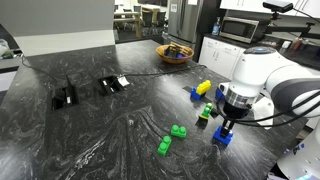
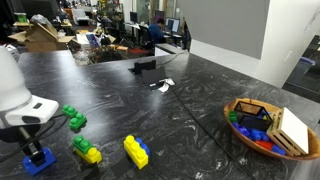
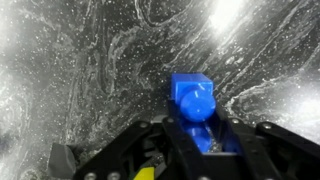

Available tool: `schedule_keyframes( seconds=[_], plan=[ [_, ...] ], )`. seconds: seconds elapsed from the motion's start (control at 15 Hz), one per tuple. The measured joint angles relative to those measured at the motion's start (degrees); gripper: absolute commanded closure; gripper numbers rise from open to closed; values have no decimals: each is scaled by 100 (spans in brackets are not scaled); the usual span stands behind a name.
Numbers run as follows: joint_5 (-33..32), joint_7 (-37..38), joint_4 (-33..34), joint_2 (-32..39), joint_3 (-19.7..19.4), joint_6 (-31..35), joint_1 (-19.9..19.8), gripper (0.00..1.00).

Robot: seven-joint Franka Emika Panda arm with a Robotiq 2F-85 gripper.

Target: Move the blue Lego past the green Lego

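Black marbled countertop (image 1: 80, 130): my gripper (image 1: 225, 129) is closed on the blue Lego (image 3: 192, 102), low over the surface, near a green Lego (image 1: 178, 131).

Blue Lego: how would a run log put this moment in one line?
gripper: shut on blue Lego | height: down at countertop | green Lego: nearby, apart

A black tabletop (image 1: 90, 130) veined with white marbling fills the foreground, catching bright glare in places. Beyond it in an exterior view stand white cabinets (image 1: 222, 50); in an exterior view a grey wall (image 2: 225, 30), a cardboard box (image 2: 42, 35) and cluttered desks (image 2: 110, 25) show
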Motion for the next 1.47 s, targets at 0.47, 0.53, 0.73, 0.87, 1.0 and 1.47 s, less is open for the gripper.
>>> schedule_keyframes(
  seconds=[0.47, 0.53, 0.73, 0.87, 1.0, 1.47],
  plan=[
    [-117, 66, 666, -356, 11, -864, 27, 90],
    [-210, 66, 836, -378, -4, -1023, -3, 90],
    [-530, 32, 1411, -321, -109, -1379, -191, 90],
    [-740, 1, 1846, -121, -221, -1531, -369, 90],
    [-859, -6, 2301, 229, -345, -1574, -543, 90],
    [-1269, 1358, 3962, 1998, -584, -1571, -932, 90]
  ],
)
